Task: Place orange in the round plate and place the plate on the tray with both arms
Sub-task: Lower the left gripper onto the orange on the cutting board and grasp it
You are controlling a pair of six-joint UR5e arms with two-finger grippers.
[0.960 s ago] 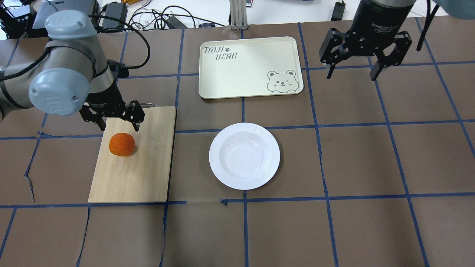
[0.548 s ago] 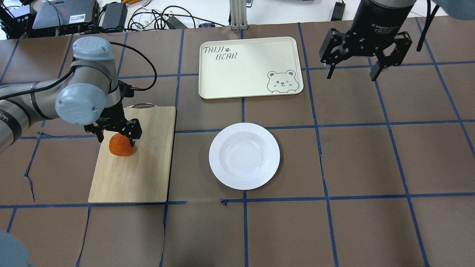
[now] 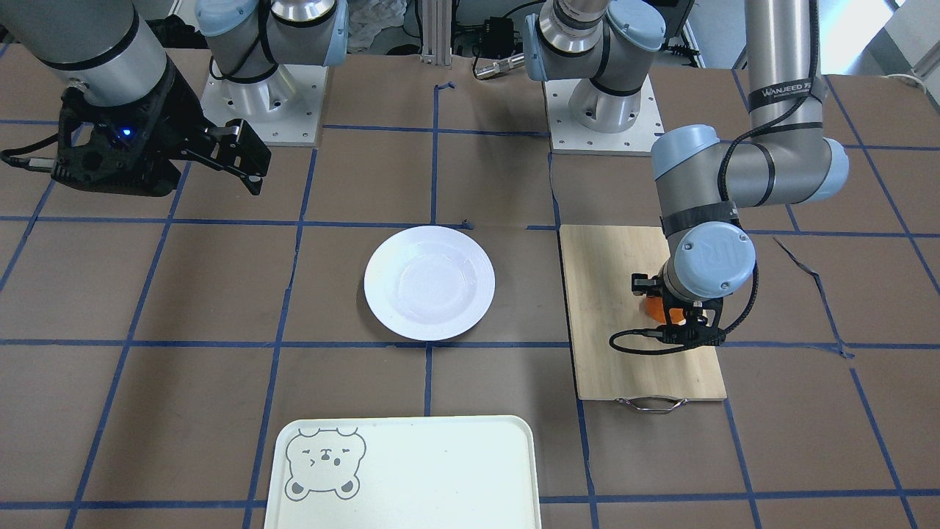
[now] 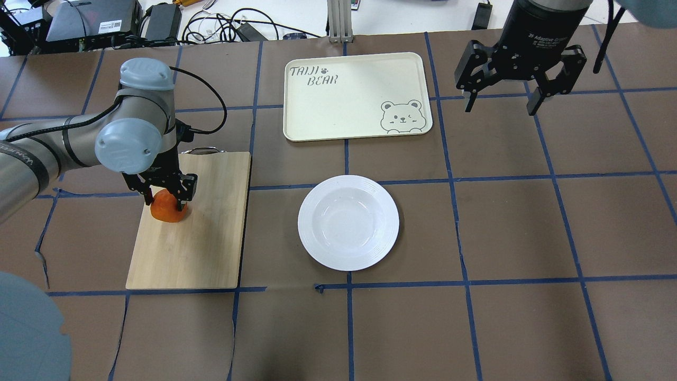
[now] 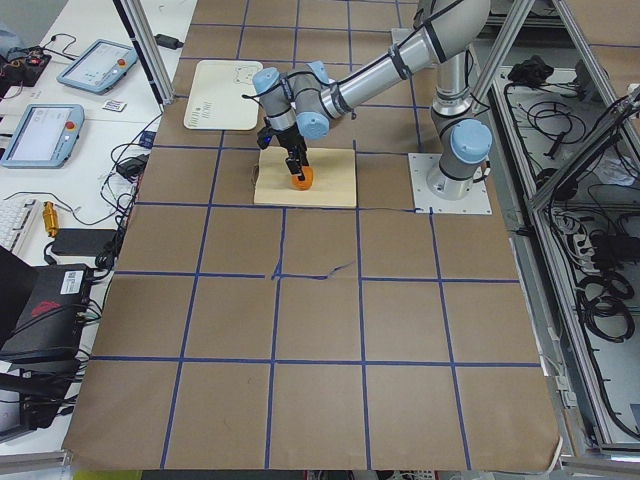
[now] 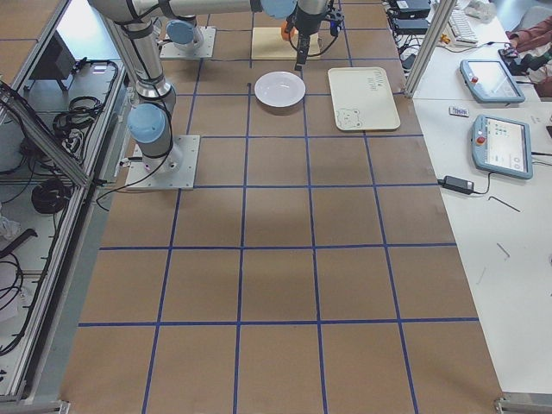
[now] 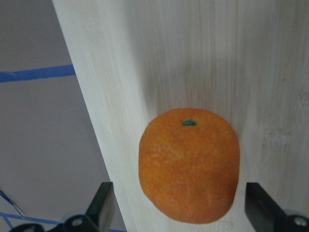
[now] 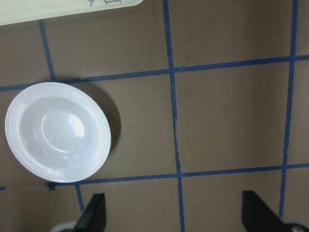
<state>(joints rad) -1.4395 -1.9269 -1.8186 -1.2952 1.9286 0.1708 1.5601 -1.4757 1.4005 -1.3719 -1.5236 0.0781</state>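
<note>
The orange rests on a bamboo cutting board, near its left edge. My left gripper is down over it, open, one finger on each side. In the left wrist view the orange fills the space between the fingertips, with a small gap on each side. The white round plate lies bare at the table's middle, also seen as the plate. Beyond it sits the cream tray with the bear face. My right gripper hangs open, high over the far right, holding nothing.
The cutting board has a metal handle on its far end and lies left of the plate. Blue tape lines grid the brown table cover. Cables and boxes crowd the far edge behind the tray.
My left arm swung in and came down over the orange, so its fingers now straddle the fruit and stand closer together. The right arm, plate and tray have not moved.
</note>
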